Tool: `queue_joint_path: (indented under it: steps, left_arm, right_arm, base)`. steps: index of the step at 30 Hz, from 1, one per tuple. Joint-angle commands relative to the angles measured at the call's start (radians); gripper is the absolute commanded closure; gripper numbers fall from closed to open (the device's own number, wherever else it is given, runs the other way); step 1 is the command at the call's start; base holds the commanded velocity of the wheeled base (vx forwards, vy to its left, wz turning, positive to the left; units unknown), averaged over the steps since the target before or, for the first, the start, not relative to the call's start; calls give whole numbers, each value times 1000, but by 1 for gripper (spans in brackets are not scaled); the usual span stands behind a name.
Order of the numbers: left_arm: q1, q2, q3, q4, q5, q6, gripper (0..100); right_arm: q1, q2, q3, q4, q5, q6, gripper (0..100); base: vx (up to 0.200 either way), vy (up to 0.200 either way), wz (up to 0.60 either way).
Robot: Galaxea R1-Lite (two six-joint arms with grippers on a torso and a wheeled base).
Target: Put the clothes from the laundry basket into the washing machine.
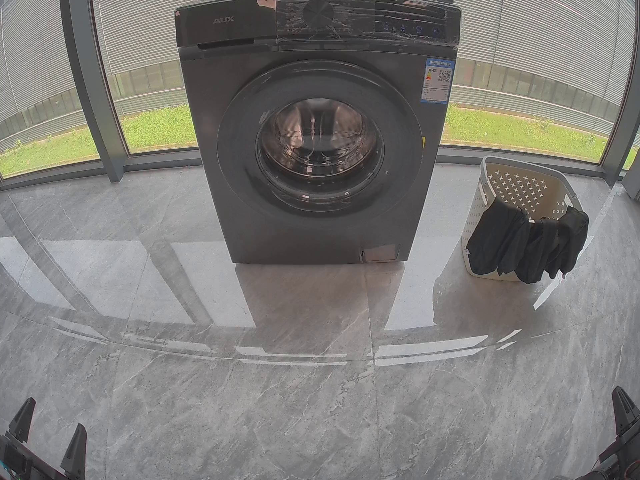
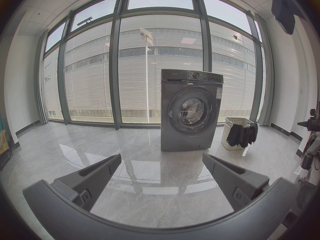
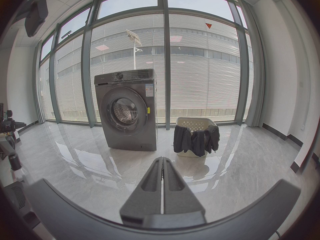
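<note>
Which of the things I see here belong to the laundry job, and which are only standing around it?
For the job:
- washing machine
- white laundry basket
- dark clothes, hung over the basket's front rim
- left gripper, open
- right gripper, shut, empty

Only standing around:
- tall windows behind the machine
- grey tiled floor

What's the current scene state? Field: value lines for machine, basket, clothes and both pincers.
washing machine: grey front-loader standing on the tiled floor, round door appears shut
laundry basket: white, perforated, on the floor to the machine's right, apart from it
clothes: dark garments draped over the basket's near rim, hanging down its outer wall
left pincer: open, empty, well short of machine and basket
right pincer: shut, empty, also well short of both
task state: nothing loaded yet
</note>
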Motion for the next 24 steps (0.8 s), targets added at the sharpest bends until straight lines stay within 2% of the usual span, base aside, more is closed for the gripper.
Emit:
queue_joint_path:
  steps: [1,7,24]
  left_arm:
    - [0,-17,16,0,0,0,0]
    - [0,-17,16,0,0,-1,0]
    - [0,-17,16,0,-2,-3,0]
  right_arm:
    - [0,-17,18,1,1,-2,100]
    - [0,-17,18,0,1,-2,100]
    - [0,-17,18,1,1,-3,100]
  base:
    - [0,0,0]
    - [0,0,0]
    - [200,0,0]
